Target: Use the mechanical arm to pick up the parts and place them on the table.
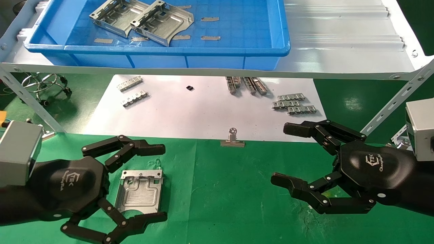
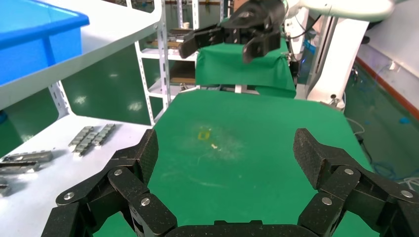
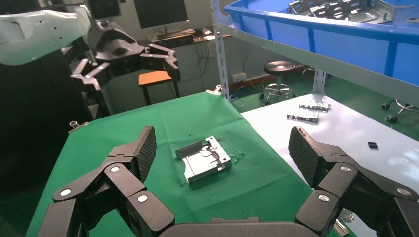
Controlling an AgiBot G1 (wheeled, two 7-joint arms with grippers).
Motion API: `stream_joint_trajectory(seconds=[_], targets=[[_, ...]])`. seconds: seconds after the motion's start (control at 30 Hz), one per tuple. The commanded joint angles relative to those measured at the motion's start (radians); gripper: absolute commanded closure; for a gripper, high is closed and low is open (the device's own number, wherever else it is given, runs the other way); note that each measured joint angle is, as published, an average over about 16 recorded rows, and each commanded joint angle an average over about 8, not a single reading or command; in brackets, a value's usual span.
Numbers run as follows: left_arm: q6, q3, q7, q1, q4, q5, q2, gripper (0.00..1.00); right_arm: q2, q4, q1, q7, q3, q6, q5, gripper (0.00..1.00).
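Observation:
One silver part (image 1: 139,191) lies flat on the table's green cloth (image 1: 220,189); it also shows in the right wrist view (image 3: 202,160). My left gripper (image 1: 159,183) is open and empty. The right wrist view shows it (image 3: 128,54) held well above that part. Its own wrist view (image 2: 228,153) shows only bare cloth between the fingers. My right gripper (image 1: 283,154) is open and empty over the cloth at the right, also seen in the right wrist view (image 3: 225,148). Two more parts (image 1: 115,15) (image 1: 162,22) lie in the blue tray (image 1: 169,51).
The tray stands on a white shelf (image 1: 339,40) over the table's far side, with slanted struts at left (image 1: 27,98) and right (image 1: 393,101). White paper (image 1: 190,112) carries toothed strips (image 1: 294,104) (image 1: 130,83) and a binder clip (image 1: 232,139) holds the green cloth's edge.

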Motion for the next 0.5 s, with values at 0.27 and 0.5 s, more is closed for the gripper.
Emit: stream_joint_trajectory(seconds=[0.27,0.5], targets=[[-0.015,-0.128,-0.106,0.087,-0.125,-0.003,-0.028,0.00,0.000,0.000,0.000,0.000,0.000,0.000,0.000,0.00],[-0.019,-0.159,-0.123,0.109,-0.156,-0.004,-0.036,0.00,0.000,0.000,0.000,0.000,0.000,0.000,0.000,0.00]])
